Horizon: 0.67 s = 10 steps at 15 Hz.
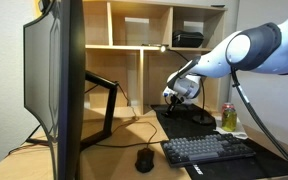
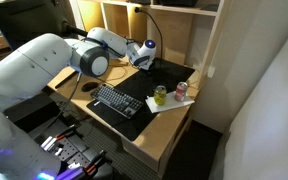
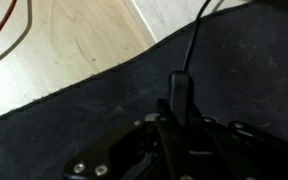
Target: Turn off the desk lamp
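The desk lamp has a small round black base (image 1: 202, 118) on the black desk mat, and a thin curved stem rising to its head under the shelf. The head glows in both exterior views (image 1: 162, 47) (image 2: 140, 8). My gripper (image 1: 171, 97) (image 2: 144, 56) hangs low over the mat just beside the base. In the wrist view its fingers (image 3: 176, 88) are slightly apart around a small black switch, tips down near the mat (image 3: 234, 70). A thin black cable (image 3: 196, 35) runs across the mat to the fingertips. Whether they touch it is unclear.
A large monitor (image 1: 59, 80) on a thick black arm (image 1: 109, 100) fills one side. A keyboard (image 1: 209, 150) (image 2: 119, 100), a mouse (image 1: 144, 158) and drink cans (image 1: 227, 118) (image 2: 161, 95) sit on the desk. Shelves stand behind. A red cable lies on the wood.
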Motion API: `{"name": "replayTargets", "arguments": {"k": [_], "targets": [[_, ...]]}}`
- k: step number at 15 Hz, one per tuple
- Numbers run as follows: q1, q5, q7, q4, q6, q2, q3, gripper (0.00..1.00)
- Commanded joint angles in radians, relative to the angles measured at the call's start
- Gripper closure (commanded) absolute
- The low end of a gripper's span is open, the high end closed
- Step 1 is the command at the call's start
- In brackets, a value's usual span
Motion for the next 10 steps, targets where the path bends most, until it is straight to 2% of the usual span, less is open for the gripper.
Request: {"name": "replayTargets", "arguments": {"k": [1, 6, 7, 8, 9, 10], "targets": [[-0.005, -0.02, -0.011, 0.022, 0.014, 0.023, 0.007, 0.97], [-0.013, -0.042, -0.023, 0.003, -0.071, -0.004, 0.011, 0.95], [-0.013, -0.054, -0.017, -0.005, -0.113, -0.015, 0.003, 0.79], [-0.014, -0.064, -0.022, -0.003, -0.148, -0.016, 0.001, 0.74], [-0.015, -0.069, -0.023, 0.003, -0.168, -0.017, 0.002, 0.54], [-0.017, -0.07, -0.028, 0.011, -0.184, -0.014, 0.007, 0.51]]}}
